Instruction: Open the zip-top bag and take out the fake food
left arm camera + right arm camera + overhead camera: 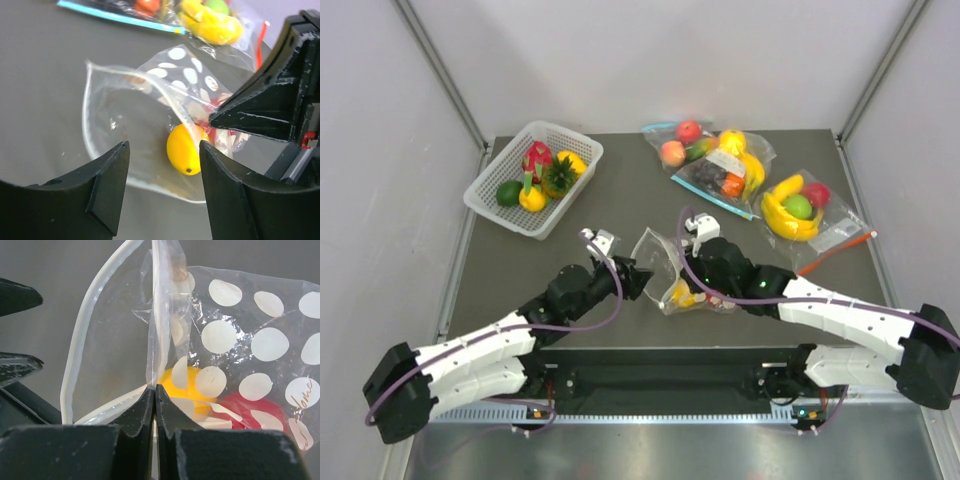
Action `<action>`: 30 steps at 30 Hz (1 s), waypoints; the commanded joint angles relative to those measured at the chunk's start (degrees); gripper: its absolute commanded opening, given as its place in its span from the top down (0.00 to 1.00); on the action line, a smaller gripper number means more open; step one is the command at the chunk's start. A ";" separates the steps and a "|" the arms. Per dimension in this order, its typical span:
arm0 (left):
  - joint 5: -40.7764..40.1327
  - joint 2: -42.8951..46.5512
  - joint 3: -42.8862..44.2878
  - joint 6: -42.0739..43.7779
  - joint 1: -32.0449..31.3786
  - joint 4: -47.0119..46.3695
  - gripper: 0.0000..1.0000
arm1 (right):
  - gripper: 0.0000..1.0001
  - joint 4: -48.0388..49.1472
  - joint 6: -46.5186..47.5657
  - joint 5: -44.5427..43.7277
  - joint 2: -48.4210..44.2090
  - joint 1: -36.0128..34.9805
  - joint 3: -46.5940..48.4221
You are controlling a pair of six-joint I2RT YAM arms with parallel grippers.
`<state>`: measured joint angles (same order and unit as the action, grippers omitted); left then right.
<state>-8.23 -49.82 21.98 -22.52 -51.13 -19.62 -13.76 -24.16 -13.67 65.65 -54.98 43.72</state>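
- On the table (620, 205), from above, we see the zip-top bag (655, 252) standing open, well apart from the white basket (535, 180).
- Left wrist: the left gripper (162, 147) holds its jaws apart before the bag's mouth, and we see a yellow fruit (184, 155) inside.
- Right wrist: the right gripper (154, 392) is clamped on the bag's rim; a red piece (250, 412) lies beside the fruit.

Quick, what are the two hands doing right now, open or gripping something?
Left hand: open, holding nothing.
Right hand: closed, pinching the rim of the zip-top bag.
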 commanded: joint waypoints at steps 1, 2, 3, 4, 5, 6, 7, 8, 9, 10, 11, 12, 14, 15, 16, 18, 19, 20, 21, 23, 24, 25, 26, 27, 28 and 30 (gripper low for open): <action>7.77 -5.34 2.89 8.02 -0.28 -6.05 0.38 | 1.00 0.14 -0.62 -1.01 -3.07 -0.92 -0.31; 9.96 -6.76 3.16 8.63 -0.28 -7.09 0.39 | 1.00 0.05 -0.80 -0.75 -3.85 -0.92 -0.48; 11.99 -8.08 3.25 9.85 -0.28 -7.89 0.39 | 1.00 -0.13 -0.80 -0.39 -4.30 -0.92 -0.66; 14.44 -10.27 2.90 10.22 -0.28 -9.29 0.38 | 1.00 -0.13 -0.71 -0.13 -4.82 -0.92 -0.92; 15.86 -11.25 2.63 10.48 -0.28 -12.08 0.38 | 1.00 -0.13 -0.88 0.31 -5.61 -0.92 -1.01; 16.83 -12.22 2.28 11.61 -0.28 -13.68 0.38 | 1.00 -0.13 -0.97 0.66 -6.05 -0.92 -1.18; 18.06 -14.06 2.37 12.15 -0.28 -14.39 0.39 | 1.00 -0.13 -1.15 0.75 -6.58 -0.92 -1.53; 18.42 -14.94 2.63 12.59 -0.28 -14.57 0.39 | 1.00 -0.13 -1.24 0.93 -7.19 -0.92 -1.71; 18.86 -15.65 3.07 13.37 -0.28 -14.57 0.39 | 1.00 -0.21 -1.24 1.28 -7.55 -0.92 -1.97; 19.21 -16.87 3.16 13.73 -0.28 -14.66 0.39 | 1.00 -0.30 -1.32 1.45 -7.90 -0.92 -2.06; 20.43 -17.50 3.16 14.00 -0.28 -15.27 0.39 | 1.00 -0.30 -1.24 1.63 -8.51 -0.92 -2.24; 20.79 -18.11 3.16 14.52 -0.28 -15.71 0.39 | 1.00 -0.30 -1.32 1.72 -8.69 -0.92 -2.50; 21.50 -19.61 3.16 14.79 -0.28 -16.15 0.38 | 1.00 -0.30 -1.32 1.89 -8.96 -0.92 -2.77; 22.11 -20.22 3.25 14.88 -0.28 -16.42 0.38 | 1.00 -0.30 -1.33 1.89 -8.96 -1.00 -2.94; 22.38 -21.53 3.42 15.05 -0.28 -16.33 0.38 | 1.00 -0.30 -1.41 1.98 -8.96 -1.01 -2.94; 23.51 -23.12 3.86 15.75 -0.28 -15.98 0.38 | 1.00 0.05 -1.50 2.42 -8.78 -0.92 -3.21; 24.39 -24.52 3.95 15.76 -0.28 -16.50 0.38 | 1.00 0.22 -1.50 2.51 -8.70 -0.92 -3.21; 25.53 -25.05 3.86 15.32 -0.28 -17.64 0.38 | 1.00 0.40 -1.59 2.68 -8.35 -0.92 -3.29; 27.72 -26.28 3.51 14.45 -0.28 -18.78 0.38 | 1.00 0.57 -1.33 2.51 -8.08 -0.92 -3.47; 29.05 -27.43 3.16 13.30 -0.28 -22.11 0.37 | 1.00 0.93 -1.85 2.07 -7.38 -1.00 -3.73; 29.84 -27.87 2.64 12.08 -0.28 -23.35 0.37 | 1.00 1.27 -2.03 1.81 -7.11 -0.92 -4.26; 30.89 -28.74 2.28 11.37 -0.28 -24.93 0.37 | 1.00 1.63 -2.29 1.46 -7.11 -0.92 -4.61; 31.51 -29.27 1.85 10.67 -0.28 -27.99 0.36 | 1.00 2.15 -2.64 1.19 -6.76 -0.83 -4.96; 32.22 -29.89 1.06 9.09 -0.28 -30.02 0.36 | 1.00 2.16 -2.90 0.23 -6.67 -0.92 -5.49; 32.92 -31.02 0.70 8.29 -0.37 -31.69 0.35 | 1.00 2.07 -3.08 -0.30 -6.50 -0.92 -5.75; 33.36 -32.35 0.17 6.63 -0.37 -35.64 0.34 | 1.00 2.16 -3.87 -1.96 -6.41 -0.92 -6.71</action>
<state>21.50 -80.73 23.27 -12.45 -51.16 -43.42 -14.00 -26.35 -12.78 58.94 -55.02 38.00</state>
